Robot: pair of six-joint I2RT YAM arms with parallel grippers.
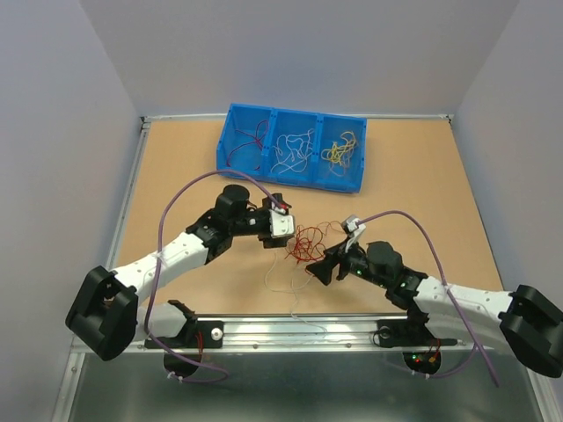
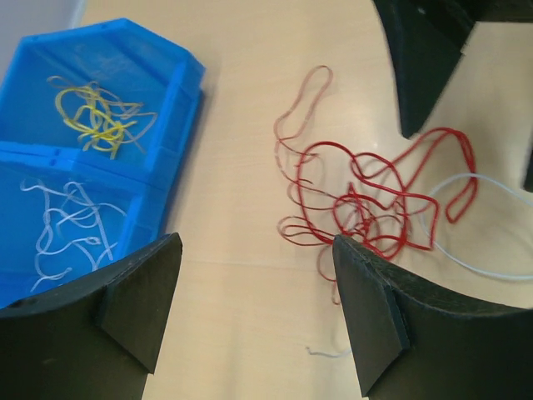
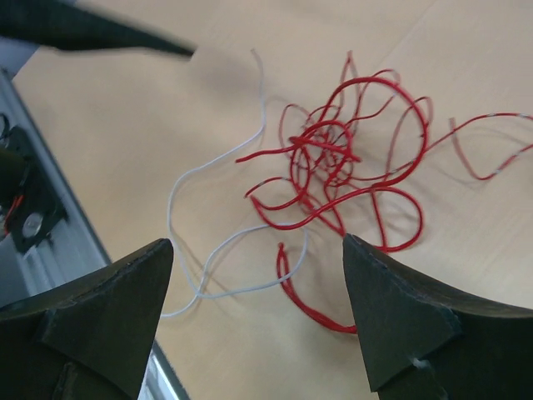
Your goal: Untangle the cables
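Tabletop [image 1: 422, 176] cables [image 1: 307, 243], strands indistinct overhead

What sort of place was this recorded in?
Probably a lab robot test cell: plain grey partition walls box in a light wooden tabletop, and a blue plastic three-compartment bin holds thin wires sorted by colour.

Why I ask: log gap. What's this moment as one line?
left gripper open, by red tangle | right gripper open, by tangle | white cable crossing it | bin holds sorted cables | nothing held
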